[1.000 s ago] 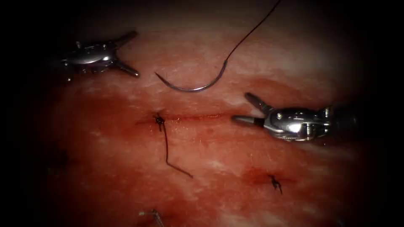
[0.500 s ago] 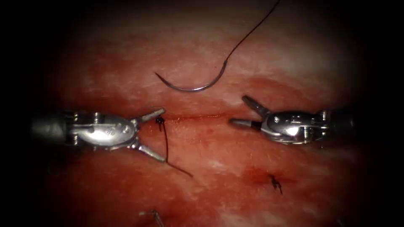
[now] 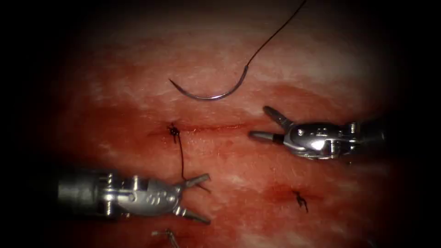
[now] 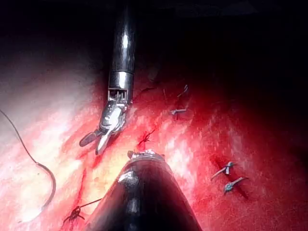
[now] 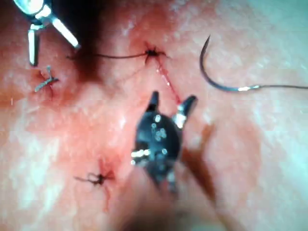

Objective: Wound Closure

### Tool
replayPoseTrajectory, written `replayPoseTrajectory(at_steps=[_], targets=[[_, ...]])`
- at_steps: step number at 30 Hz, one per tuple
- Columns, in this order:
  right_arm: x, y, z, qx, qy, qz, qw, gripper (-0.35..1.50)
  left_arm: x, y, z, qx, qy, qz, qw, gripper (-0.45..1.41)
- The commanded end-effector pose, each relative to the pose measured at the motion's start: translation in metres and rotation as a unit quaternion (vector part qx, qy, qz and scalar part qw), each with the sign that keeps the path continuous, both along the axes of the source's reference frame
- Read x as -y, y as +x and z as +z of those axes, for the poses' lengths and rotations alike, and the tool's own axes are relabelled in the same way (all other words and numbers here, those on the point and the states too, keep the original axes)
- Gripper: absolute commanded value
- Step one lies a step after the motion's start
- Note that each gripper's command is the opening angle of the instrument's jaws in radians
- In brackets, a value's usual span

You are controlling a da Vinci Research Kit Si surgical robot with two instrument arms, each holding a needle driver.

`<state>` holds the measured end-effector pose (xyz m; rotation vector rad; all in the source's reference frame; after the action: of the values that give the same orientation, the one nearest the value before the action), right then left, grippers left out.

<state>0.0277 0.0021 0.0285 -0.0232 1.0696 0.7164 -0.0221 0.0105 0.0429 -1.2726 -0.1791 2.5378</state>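
while the right tool (image 3: 264,124) holds its place, jaws apart and empty, the left tool (image 3: 200,197) has dropped from the knot (image 3: 173,132) to the thread tail (image 3: 182,158), jaws apart astride its end, ungripped. needle (image 3: 209,94) lies free on the tissue (image 3: 321,69) above the cut (image 3: 211,127).

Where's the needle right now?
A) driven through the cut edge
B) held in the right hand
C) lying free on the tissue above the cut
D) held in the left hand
C: the needle lies loose on the tissue above the cut, and both the left hand and right hand are open and hold nothing.
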Motion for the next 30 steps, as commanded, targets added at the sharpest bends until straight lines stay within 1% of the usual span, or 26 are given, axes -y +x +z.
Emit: replayPoseTrajectory(at_steps=[1, 6, 11, 12, 13, 14, 15, 16, 19, 21, 22, 24, 26, 30], targets=[[0.0007, 0.0005, 0.0005, 0.0, 0.001, -0.001, 1.0, 1.43, 0.0003, -0.0005, 0.0006, -0.005, -0.002, -0.001, 1.0, 0.42], [0.0008, 0.0008, 0.0004, -0.001, 0.001, -0.001, 1.0, 1.43, 0.0002, -0.0007, 0.0013, -0.028, -0.014, 0.001, 1.0, 0.41], [0.0009, 0.0011, 0.0005, -0.002, 0.0, -0.002, 1.0, 1.43, 0.0, -0.0008, 0.002, -0.035, -0.018, 0.002, 0.999, 0.29], [0.001, 0.0012, 0.0005, -0.003, 0.0, -0.002, 1.0, 1.43, -0.0001, -0.001, 0.0021, -0.035, -0.02, 0.004, 0.999, 0.11], [0.001, 0.0013, 0.0005, -0.003, 0.0, -0.002, 1.0, 1.43, -0.0002, -0.001, 0.0021, -0.036, -0.022, 0.005, 0.999, -0.15], [0.001, 0.0013, 0.0005, -0.003, 0.0, -0.002, 1.0, 1.43, -0.0002, -0.0011, 0.002, -0.034, -0.028, 0.011, 0.999, -0.45], [0.001, 0.0013, 0.0005, -0.003, 0.0, -0.002, 1.0, 1.43, -0.0002, -0.0012, 0.0018, -0.03, -0.033, 0.019, 0.999, -0.45], [0.0011, 0.0013, 0.0005, -0.004, 0.0, -0.003, 1.0, 1.43, -0.0006, -0.0012, 0.0013, -0.026, -0.054, 0.038, 0.997, -0.45], [0.0012, 0.0015, 0.0005, -0.007, 0.0, -0.006, 1.0, 1.43, -0.0013, -0.0008, 0.0002, -0.011, -0.072, 0.029, 0.997, -0.45], [0.0014, 0.0019, 0.0004, -0.028, 0.004, -0.027, 0.999, 1.4, -0.002, -0.0002, -0.0004, -0.002, -0.077, 0.021, 0.997, -0.45], [0.0015, 0.0022, 0.0004, -0.043, -0.002, -0.047, 0.998, 1.38, -0.0024, 0.0003, -0.0006, 0.002, -0.077, 0.018, 0.997, -0.45], [0.0019, 0.0035, 0.0003, -0.078, -0.033, -0.103, 0.991, 1.33, -0.003, 0.001, -0.0008, 0.006, -0.076, 0.016, 0.997, -0.45], [0.0024, 0.005, 0.0002, -0.098, -0.07, -0.15, 0.981, 1.3, -0.0035, 0.0018, -0.0008, 0.011, -0.075, 0.015, 0.997, -0.45], [0.0035, 0.0084, 0.0003, -0.129, -0.115, -0.204, 0.964, 1.28, -0.004, 0.0028, -0.0008, 0.01, -0.075, 0.012, 0.997, -0.45]])
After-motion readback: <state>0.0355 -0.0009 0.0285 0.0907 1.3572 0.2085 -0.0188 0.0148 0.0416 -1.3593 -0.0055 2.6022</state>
